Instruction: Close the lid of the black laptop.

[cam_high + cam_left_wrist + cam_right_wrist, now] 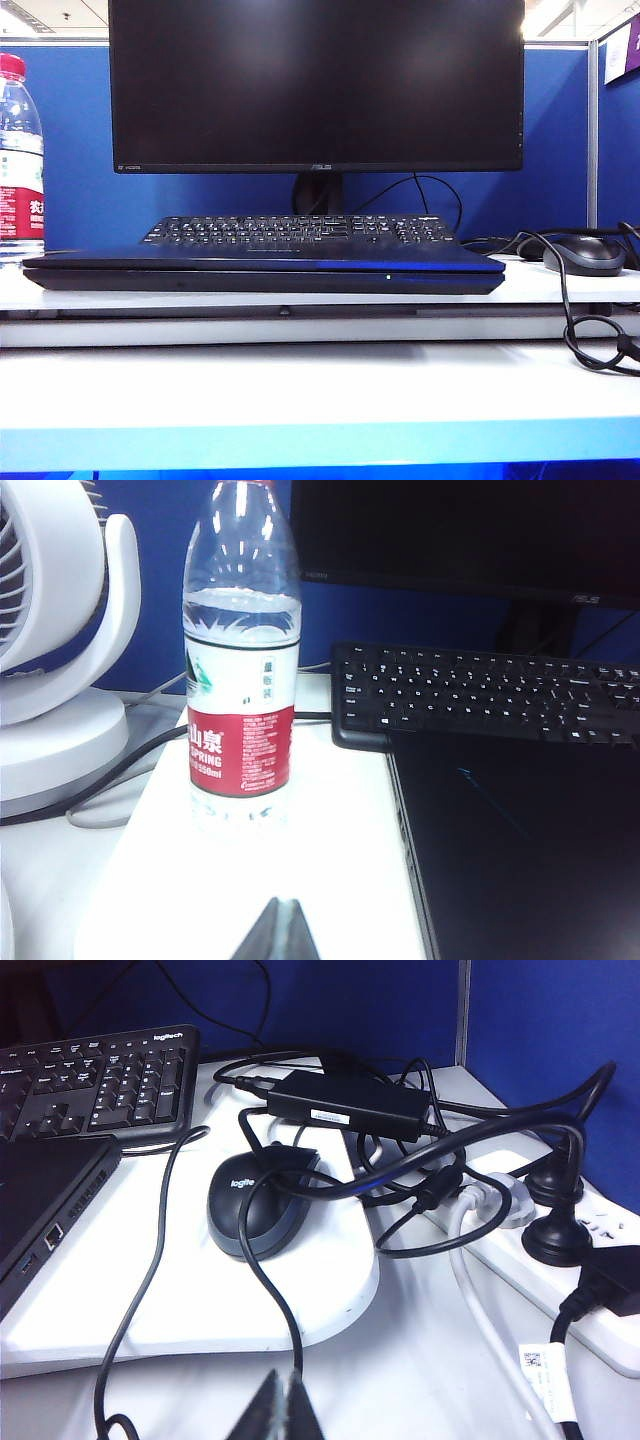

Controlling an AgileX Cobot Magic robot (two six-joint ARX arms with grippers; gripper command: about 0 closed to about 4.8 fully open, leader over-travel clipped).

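Black laptop (264, 270) flat on white surface (560, 288), lid (262, 258) fully down, at 6 o'clock of keyboard (300, 230). Left tool (277, 935) pressed together, hovering off laptop's left edge near water bottle (241, 660). Right tool (277, 1410) pressed together, right of laptop, near mouse (257, 1210) and cables.
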